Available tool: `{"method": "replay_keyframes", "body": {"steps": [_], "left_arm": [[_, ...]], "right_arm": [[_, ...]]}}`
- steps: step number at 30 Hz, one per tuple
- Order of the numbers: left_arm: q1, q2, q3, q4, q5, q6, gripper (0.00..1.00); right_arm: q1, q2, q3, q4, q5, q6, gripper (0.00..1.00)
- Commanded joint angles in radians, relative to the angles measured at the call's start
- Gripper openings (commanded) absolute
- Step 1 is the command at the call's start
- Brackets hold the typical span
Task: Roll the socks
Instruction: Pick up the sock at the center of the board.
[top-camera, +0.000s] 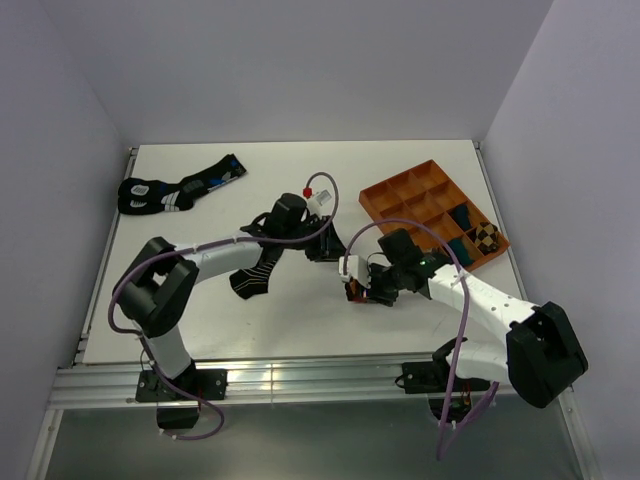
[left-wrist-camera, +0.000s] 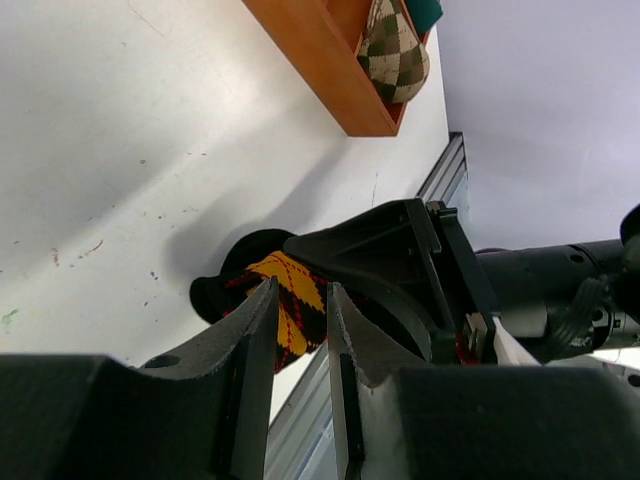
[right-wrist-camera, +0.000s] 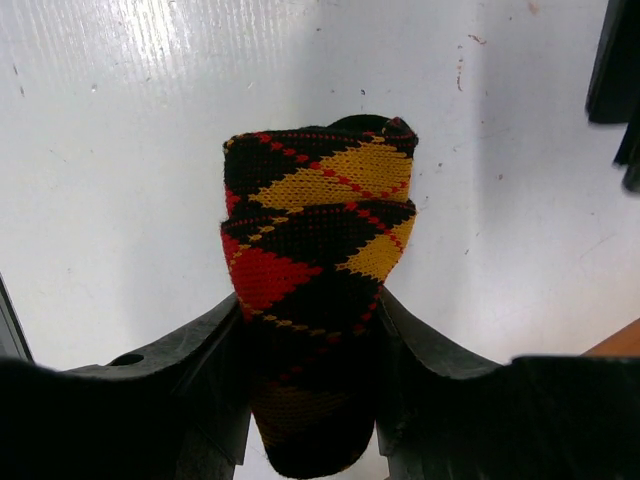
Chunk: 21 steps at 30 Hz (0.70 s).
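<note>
One white surface (top-camera: 300, 320) carried everything. Two arms worked over it, each ending in one hand: the left hand (top-camera: 325, 246) and the right hand (right-wrist-camera: 310, 330). There was one argyle sock (right-wrist-camera: 315, 260) in black, red and orange, and one striped ankle sock (top-camera: 255, 275). The black socks with blue and white marks (top-camera: 180, 188) looked like two, lying together. One orange tray (top-camera: 400, 190) held one brown-checked bundle (top-camera: 485, 236) and two dark teal-marked bundles (top-camera: 462, 218); its compartments could not be counted surely.
</note>
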Motion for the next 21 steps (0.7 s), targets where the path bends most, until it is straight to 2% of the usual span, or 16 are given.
{"method": "replay_keyframes", "body": {"steps": [1,10,21], "left_arm": [[0.009,-0.076,-0.033,0.05,-0.046,-0.015,0.3],[0.044,-0.248,-0.116,0.071,-0.129,-0.012,0.3],[0.049,-0.357,-0.237,0.199,-0.149,-0.033,0.3]], "right_arm": [[-0.02,-0.013,0.052,-0.03,-0.033,0.027,0.0],[-0.125,-0.018,0.191,-0.064,-0.027,0.075,0.0],[-0.4,0.16,0.457,-0.017,0.141,0.219,0.0]]}}
